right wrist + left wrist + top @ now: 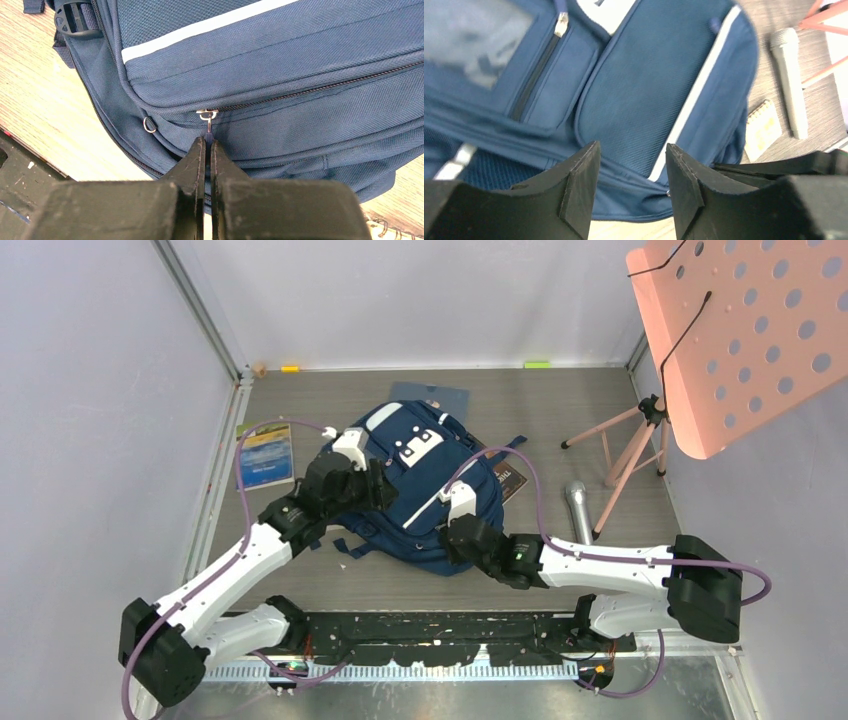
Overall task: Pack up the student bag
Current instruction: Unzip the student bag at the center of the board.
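We pinch the zipper pull [207, 121] in our right gripper [207, 144], its track running to the fingers' right along the student bag [300, 55], while our left gripper [633, 148] hovers spread.

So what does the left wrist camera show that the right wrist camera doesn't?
Only the left wrist view: a silver microphone and pink stand legs on the table beside the student bag, and the left gripper open with nothing between its fingers.

Only the right wrist view: the right gripper shut on a zipper pull at the end of a closed zip, a black strap buckle and a small metal ring.

Both: the navy bag with its white stripe, lying on the wood-grain table.
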Robot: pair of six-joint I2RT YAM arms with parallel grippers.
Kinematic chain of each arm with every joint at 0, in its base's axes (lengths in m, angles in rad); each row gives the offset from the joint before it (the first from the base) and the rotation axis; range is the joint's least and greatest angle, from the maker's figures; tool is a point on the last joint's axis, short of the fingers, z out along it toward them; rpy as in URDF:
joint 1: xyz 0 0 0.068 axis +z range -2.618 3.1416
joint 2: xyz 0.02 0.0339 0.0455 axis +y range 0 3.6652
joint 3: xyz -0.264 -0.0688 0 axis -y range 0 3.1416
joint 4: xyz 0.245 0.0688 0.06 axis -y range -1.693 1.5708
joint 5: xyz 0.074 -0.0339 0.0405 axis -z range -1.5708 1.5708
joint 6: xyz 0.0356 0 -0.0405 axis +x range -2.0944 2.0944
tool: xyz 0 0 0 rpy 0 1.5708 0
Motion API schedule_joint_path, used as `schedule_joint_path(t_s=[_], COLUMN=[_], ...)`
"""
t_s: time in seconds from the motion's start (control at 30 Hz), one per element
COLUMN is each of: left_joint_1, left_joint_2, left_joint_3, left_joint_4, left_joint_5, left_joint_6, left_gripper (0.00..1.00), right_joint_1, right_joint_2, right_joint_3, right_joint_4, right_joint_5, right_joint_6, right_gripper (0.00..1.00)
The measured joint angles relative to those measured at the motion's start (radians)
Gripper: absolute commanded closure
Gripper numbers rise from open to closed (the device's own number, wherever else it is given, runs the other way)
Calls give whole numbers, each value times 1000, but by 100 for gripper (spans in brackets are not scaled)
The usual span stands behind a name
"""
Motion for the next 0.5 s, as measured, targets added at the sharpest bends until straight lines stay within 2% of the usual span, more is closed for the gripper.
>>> schedule_joint_path(t_s=[0.23, 0.5], left_joint_1=[69, 69], left_joint_2=[2, 39], left_joint_3=[-198, -250], left_joint_4=[56, 179], left_joint_5=[78, 127], left_joint_6=[-248, -388], left_gripper=[48, 48], right_joint_1=[0, 0], right_joint_2=[0, 0], right_joint_3=[0, 0], right_joint_4=[0, -2], right_joint_5=[5, 9], right_joint_6=[11, 13], right_gripper=[100, 100])
